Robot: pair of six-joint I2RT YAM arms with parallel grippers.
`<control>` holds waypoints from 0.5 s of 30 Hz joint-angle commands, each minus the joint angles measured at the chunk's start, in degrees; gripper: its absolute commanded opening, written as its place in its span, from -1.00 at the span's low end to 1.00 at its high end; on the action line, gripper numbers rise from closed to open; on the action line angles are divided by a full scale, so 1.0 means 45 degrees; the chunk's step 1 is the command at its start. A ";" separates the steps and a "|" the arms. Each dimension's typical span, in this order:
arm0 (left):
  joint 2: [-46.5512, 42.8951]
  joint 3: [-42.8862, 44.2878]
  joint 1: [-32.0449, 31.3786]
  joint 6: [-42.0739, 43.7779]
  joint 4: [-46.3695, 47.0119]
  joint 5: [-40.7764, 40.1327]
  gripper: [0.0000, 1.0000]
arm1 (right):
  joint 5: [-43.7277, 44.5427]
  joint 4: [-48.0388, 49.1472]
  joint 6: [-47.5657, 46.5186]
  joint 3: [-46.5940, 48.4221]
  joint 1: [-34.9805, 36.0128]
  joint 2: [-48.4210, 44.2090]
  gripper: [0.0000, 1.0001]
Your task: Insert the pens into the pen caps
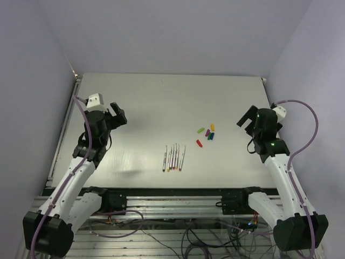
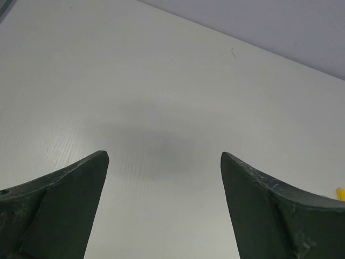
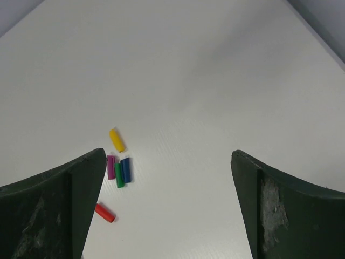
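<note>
Several thin white-grey pens point(image 1: 173, 157) lie side by side near the table's front middle. The caps point(image 1: 207, 134) lie in a loose cluster to their right: light green, yellow, purple, blue, dark green and a red one point(image 1: 199, 143). My left gripper point(image 1: 117, 115) is open and empty over bare table at the left, far from the pens; it also shows in the left wrist view point(image 2: 164, 155). My right gripper point(image 1: 246, 118) is open and empty, to the right of the caps. The right wrist view point(image 3: 168, 156) shows yellow point(image 3: 116, 140), purple point(image 3: 110, 167), green point(image 3: 118, 176), blue point(image 3: 125, 169) and red point(image 3: 105, 212) caps by its left finger.
The white table point(image 1: 161, 97) is walled by pale panels at the back and both sides. Metal rails and cables point(image 1: 178, 205) run along the near edge by the arm bases. A yellow sliver point(image 2: 340, 193) shows at the right edge of the left wrist view.
</note>
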 commanded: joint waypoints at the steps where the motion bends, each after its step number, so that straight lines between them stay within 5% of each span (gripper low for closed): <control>1: -0.0330 0.0062 -0.0038 0.0008 0.0118 -0.0105 0.92 | 0.0089 0.0125 0.0012 0.0296 -0.0062 -0.0002 1.00; 15: -0.0378 0.0199 -0.0043 0.0730 -0.0150 -0.0744 0.92 | -0.0501 0.1053 -0.1528 -0.0259 -0.0062 -0.0581 1.00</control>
